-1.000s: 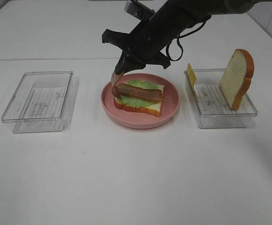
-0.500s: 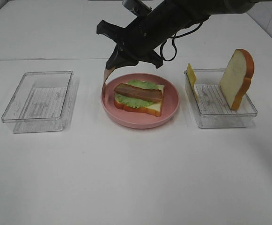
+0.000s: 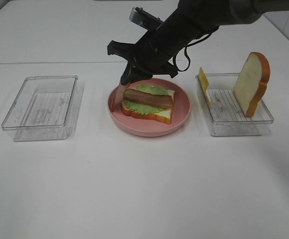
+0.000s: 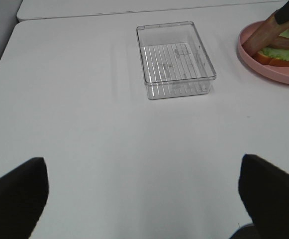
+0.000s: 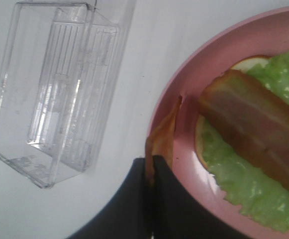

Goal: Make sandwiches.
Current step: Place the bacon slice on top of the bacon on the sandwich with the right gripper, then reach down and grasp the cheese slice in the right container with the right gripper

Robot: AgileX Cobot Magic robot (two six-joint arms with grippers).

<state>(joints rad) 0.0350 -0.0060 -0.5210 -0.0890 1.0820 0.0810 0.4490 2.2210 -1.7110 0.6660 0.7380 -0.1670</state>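
Note:
On the pink plate [image 3: 149, 130] lies a bread slice [image 3: 160, 116] with green lettuce [image 3: 155, 90] and a brown bacon strip [image 3: 148, 98] on top. My right gripper [image 3: 127, 77] reaches across and is shut on a second bacon strip [image 3: 117, 96], which hangs down to the plate's left rim. In the right wrist view the gripper [image 5: 151, 167] pinches that strip [image 5: 161, 137] beside the stack's bacon [image 5: 253, 134]. A yellow cheese slice [image 3: 203, 79] and the other bread slice [image 3: 252, 82] stand upright in the right tray. My left gripper [image 4: 144, 199] is open over bare table.
A clear tray [image 3: 234, 124] stands to the right of the plate. An empty clear tray [image 3: 40, 107] stands to the left, also in the left wrist view [image 4: 176, 59]. A table seam runs along the back.
The right gripper lowered the hanging bacon strip slightly at the plate's left rim. The stack and trays have not moved.

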